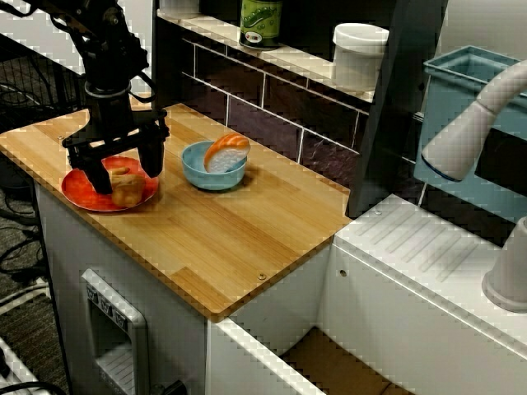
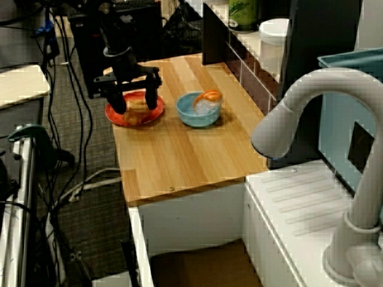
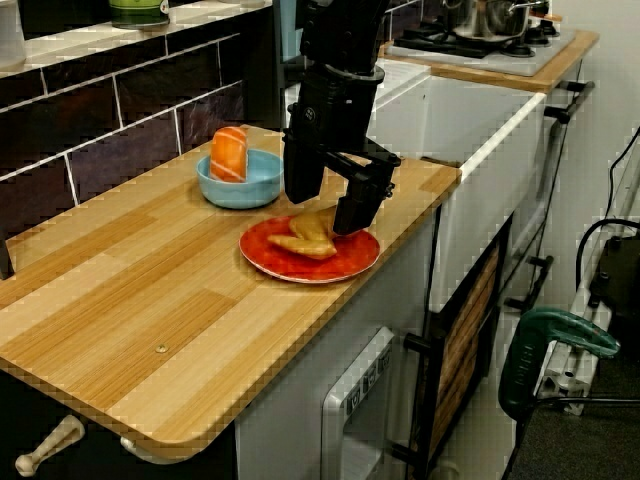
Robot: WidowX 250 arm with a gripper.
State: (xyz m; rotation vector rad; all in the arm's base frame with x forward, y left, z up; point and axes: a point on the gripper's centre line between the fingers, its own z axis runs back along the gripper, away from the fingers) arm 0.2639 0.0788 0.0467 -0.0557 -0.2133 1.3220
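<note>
While the pincer (image 1: 126,167) hangs, jaws apart, astride the pastry (image 1: 125,189) on the red plate (image 1: 81,194), at 9 o'clock of the blue bowl (image 1: 206,177) in the view from above, we judge a grasp in hand; closing calls for a slight descent.

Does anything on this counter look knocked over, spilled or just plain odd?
Only a small thing: the salmon sushi piece stands tilted in the blue bowl, poking above its rim. Nothing is spilled; the pastry lies on the red plate, straddled by the open hand.
</note>
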